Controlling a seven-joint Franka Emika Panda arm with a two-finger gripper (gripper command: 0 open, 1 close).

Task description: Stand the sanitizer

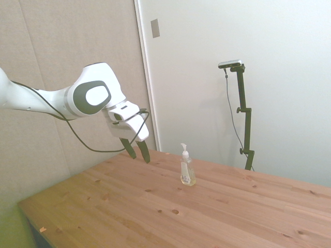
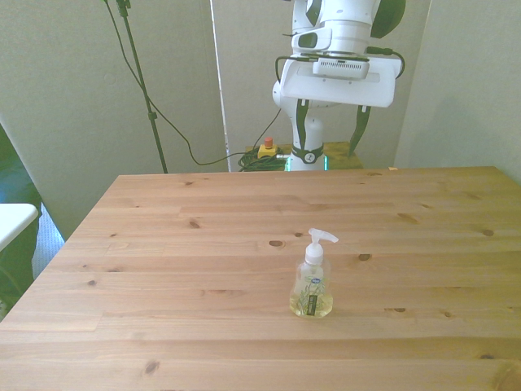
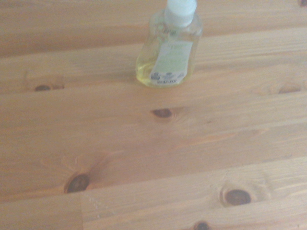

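Observation:
The sanitizer (image 1: 187,169) is a small clear pump bottle with yellowish liquid, a white label and a white nozzle. It stands upright on the wooden table (image 1: 129,206), near the middle in the front view (image 2: 313,285). The wrist view shows the sanitizer (image 3: 169,52) from above, standing on its base. My gripper (image 1: 138,152) hangs in the air well away from the bottle, above the table's far edge in the front view (image 2: 330,134). Its two dark fingers are spread apart with nothing between them.
A red-and-yellow stop button (image 2: 266,147) and cables lie on the wooden stand at the robot's base, behind the table. At the front view's left edge sits a white object (image 2: 15,220).

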